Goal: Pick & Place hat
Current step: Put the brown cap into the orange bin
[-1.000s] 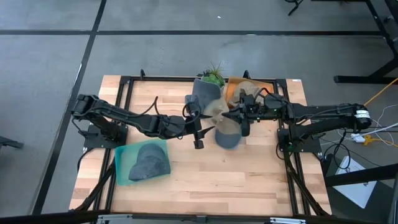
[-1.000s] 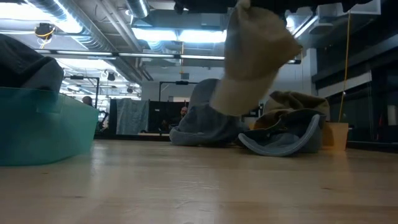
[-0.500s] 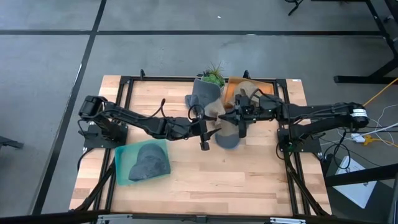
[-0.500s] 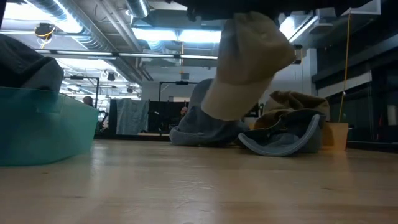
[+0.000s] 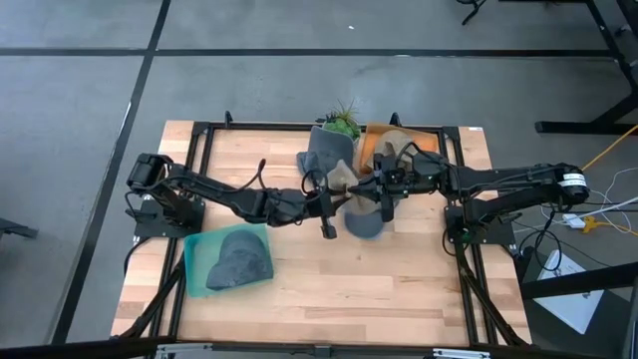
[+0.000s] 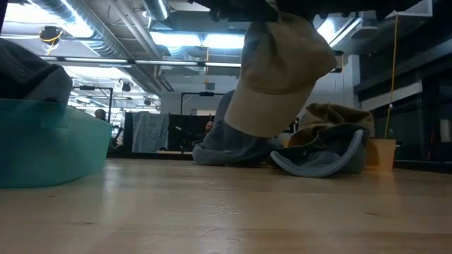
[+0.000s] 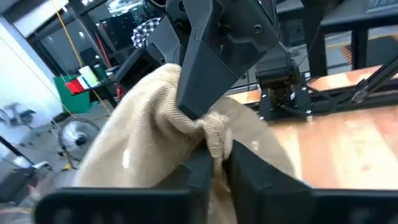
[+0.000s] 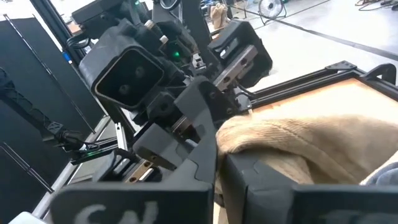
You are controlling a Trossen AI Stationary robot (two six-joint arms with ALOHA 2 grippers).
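1. We find the tan hat (image 6: pixel 282 74) lifted clear of the table (image 5: pixel 329 269), hanging above the wooden top near its middle; the low view shows open air between the hat's brim and the boards.
2. We see the left gripper (image 7: pixel 214 165) closed on a fold of the hat's knitted edge; in the left wrist view its two dark fingers (image 7: pixel 200 174) pinch the cloth between them.
3. We see the right gripper (image 8: pixel 221 158) also clamped on the tan hat; in the right wrist view the fabric bunches just beyond its tightly closed fingers.
4. In the high view both arms reach in from opposite sides, and the two grippers meet at the hat (image 5: pixel 349 184), touching or just beside one another.
5. We note a teal bin (image 5: pixel 227 261) near the table's front-left part, well apart from the hat. A grey hat (image 5: pixel 241 257) lies inside it.
6. We note a dark grey hat (image 5: pixel 364 221) lying on the table directly under or just in front of the grippers.
7. Behind the grippers we see another grey hat (image 5: pixel 329 152), an orange item (image 5: pixel 377 140) and a green plant (image 5: pixel 344 122) clustered near the table's far edge.
8. In the low view a pile of hats (image 6: pixel 325 152) rests on the table behind the lifted one.
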